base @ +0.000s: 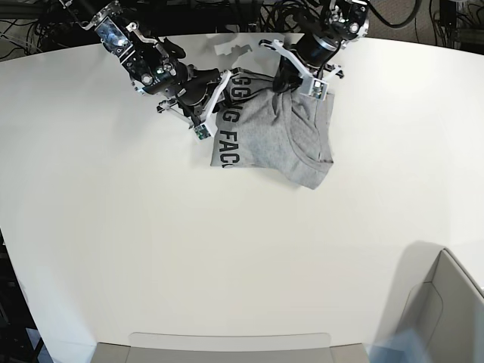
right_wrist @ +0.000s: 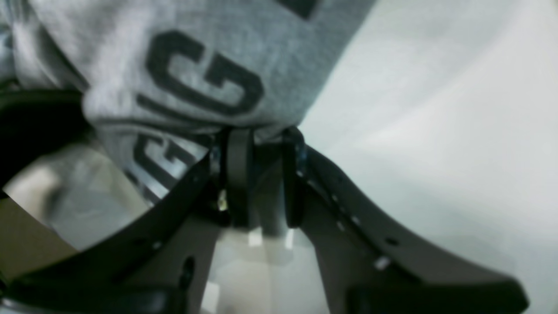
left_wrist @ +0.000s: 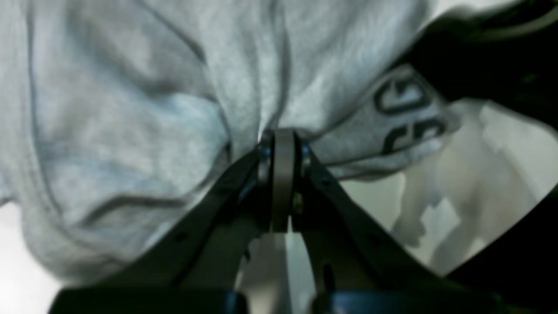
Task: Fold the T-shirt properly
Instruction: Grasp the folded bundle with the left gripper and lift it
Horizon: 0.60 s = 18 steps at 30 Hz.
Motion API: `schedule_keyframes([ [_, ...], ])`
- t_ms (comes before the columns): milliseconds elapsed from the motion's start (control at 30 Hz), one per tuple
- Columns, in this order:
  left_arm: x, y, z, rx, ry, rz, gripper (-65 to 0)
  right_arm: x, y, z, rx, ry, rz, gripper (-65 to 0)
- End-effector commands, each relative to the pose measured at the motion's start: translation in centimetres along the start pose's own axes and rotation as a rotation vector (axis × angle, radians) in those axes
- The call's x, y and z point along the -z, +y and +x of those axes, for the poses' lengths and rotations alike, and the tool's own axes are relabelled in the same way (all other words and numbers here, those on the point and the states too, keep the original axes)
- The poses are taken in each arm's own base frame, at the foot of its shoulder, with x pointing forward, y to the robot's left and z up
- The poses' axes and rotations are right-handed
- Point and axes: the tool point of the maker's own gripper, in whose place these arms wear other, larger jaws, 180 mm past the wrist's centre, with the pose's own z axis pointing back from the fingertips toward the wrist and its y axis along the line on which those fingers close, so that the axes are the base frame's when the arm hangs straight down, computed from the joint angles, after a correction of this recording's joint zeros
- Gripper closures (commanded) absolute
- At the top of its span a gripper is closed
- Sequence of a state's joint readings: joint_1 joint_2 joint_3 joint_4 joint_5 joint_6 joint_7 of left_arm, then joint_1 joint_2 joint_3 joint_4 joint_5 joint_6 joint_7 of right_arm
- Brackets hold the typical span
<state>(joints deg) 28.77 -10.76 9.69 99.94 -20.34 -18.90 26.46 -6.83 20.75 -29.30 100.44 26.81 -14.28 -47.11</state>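
The T-shirt [base: 272,144] lies bunched near the top centre of the base view, on the white table [base: 151,249], with both arms reaching to its far edge. It hangs between two pinch points so that it can be raised or spread by that edge, which is probably why the cloth sags toward the lower part of the heap while the top edge is drawn taut. The left gripper [left_wrist: 283,144], at the upper right of the shirt in the base view, has its jaws pressed together on a gather of plain grey cloth; folds radiate from that pinch in the left wrist view. The right gripper [right_wrist: 260,139], at the shirt's upper left in the base view, clamps a thicker roll of fabric just below the black lettering [right_wrist: 196,78], so its jaws stand somewhat apart around the wad. The printed side faces outward on that side, while the plain side shows toward the left gripper, so the shirt looks partly turned over itself.
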Motion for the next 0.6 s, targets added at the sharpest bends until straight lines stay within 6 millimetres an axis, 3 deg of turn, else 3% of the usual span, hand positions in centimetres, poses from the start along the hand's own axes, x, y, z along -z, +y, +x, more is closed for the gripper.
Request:
schedule_keyframes([
  [0,-0.5,1.9,1.0,0.003,-0.031,0.063,0.0,-0.3,-0.3,0.7,-0.011,-0.029,-0.009,-12.3],
  [233,-2.2,7.1,2.5,-0.016,-0.072,0.201,0.0,-0.1,-0.8,0.3,-0.007,-0.017,-0.02,-12.3],
  [300,-2.3,7.5,2.8,-0.019,-0.078,0.214,0.0,-0.1,-0.7,0.1,-0.01,-0.013,-0.016,-12.3],
  [433,-1.4,7.5,5.4,-0.004,-0.134,0.203,0.0,-1.2,1.2,0.5,-0.023,-0.05,0.028,-12.3],
  [567,-1.4,8.0,7.8,-0.027,-0.16,0.228,0.0,-3.9,3.4,3.3,-0.057,-0.157,0.079,-12.3],
])
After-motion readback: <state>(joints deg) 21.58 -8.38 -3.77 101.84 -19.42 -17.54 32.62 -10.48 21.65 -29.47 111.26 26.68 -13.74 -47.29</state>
